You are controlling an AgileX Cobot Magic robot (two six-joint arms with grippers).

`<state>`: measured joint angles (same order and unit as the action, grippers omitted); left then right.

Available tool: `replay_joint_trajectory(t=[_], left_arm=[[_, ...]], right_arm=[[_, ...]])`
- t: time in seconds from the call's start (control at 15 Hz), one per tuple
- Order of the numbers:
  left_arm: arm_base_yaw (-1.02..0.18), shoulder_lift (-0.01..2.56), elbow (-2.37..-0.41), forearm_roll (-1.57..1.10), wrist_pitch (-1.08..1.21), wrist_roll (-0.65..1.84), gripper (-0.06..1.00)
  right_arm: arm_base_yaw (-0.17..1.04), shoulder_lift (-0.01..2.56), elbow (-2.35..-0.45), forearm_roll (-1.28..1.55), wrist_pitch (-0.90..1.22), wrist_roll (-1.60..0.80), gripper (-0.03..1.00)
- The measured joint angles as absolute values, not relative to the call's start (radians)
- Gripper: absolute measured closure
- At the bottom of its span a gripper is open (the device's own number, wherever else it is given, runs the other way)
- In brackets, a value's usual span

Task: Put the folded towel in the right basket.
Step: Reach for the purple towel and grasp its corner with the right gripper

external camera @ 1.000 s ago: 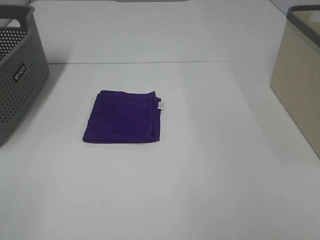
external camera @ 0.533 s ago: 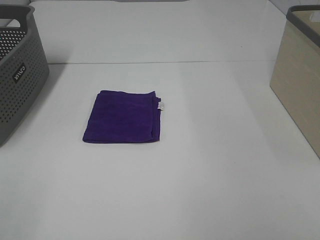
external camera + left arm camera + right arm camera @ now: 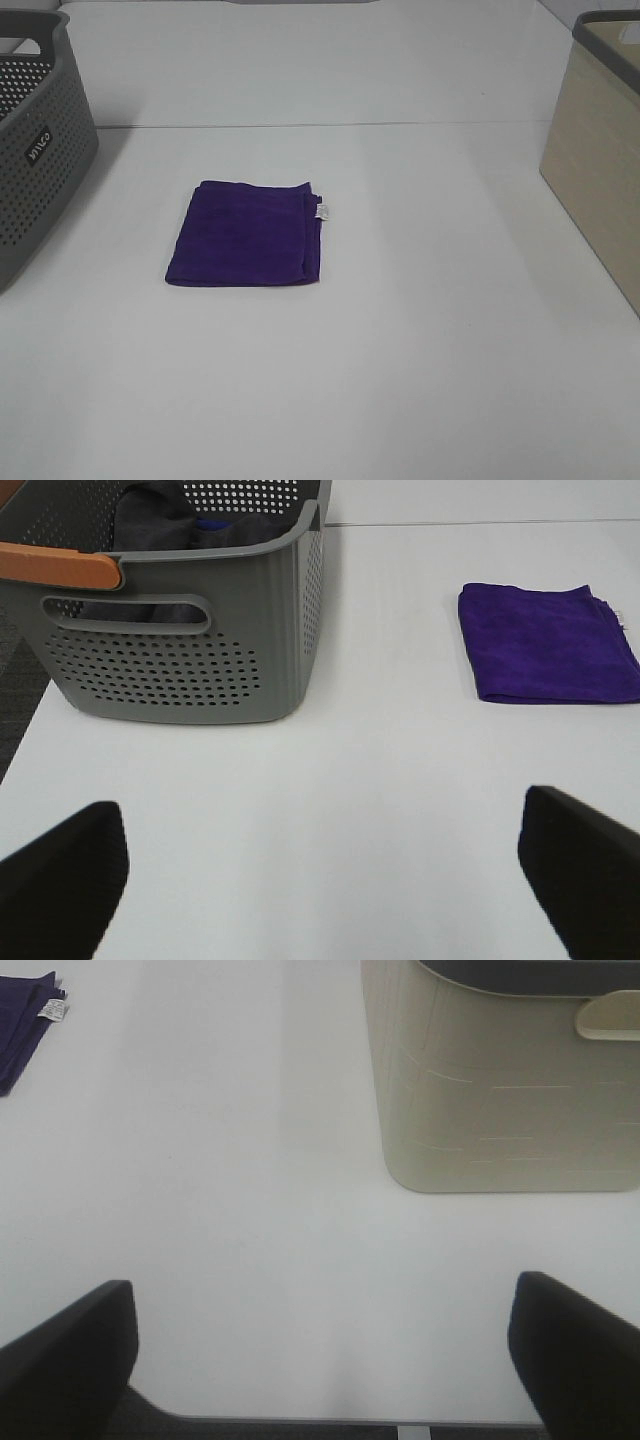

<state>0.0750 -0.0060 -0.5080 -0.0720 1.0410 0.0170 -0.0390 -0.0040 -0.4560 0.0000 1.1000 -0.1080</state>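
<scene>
A folded purple towel (image 3: pixel 246 234) with a small white tag lies flat on the white table, left of centre. It also shows in the left wrist view (image 3: pixel 546 643), and its corner shows in the right wrist view (image 3: pixel 25 1022). The right basket (image 3: pixel 604 140) is beige with a dark rim and stands at the table's right edge; the right wrist view shows it too (image 3: pixel 505 1075). My left gripper (image 3: pixel 325 875) is open, empty, and far from the towel. My right gripper (image 3: pixel 325 1355) is open and empty, near the table's front edge. Neither gripper shows in the exterior view.
A grey perforated basket (image 3: pixel 35 140) stands at the table's left edge; the left wrist view (image 3: pixel 175 630) shows dark cloth inside it and an orange handle. The table's front edge (image 3: pixel 300 1422) shows in the right wrist view.
</scene>
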Motion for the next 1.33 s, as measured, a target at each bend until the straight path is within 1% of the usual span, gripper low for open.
replay_joint_trajectory(t=[1.33], left_arm=[[0.075, -0.006, -0.508, -0.072, 1.041, 0.017, -0.05]], right_arm=[[-0.039, -0.004, -0.456, 0.000, 1.100, -0.108, 0.00]])
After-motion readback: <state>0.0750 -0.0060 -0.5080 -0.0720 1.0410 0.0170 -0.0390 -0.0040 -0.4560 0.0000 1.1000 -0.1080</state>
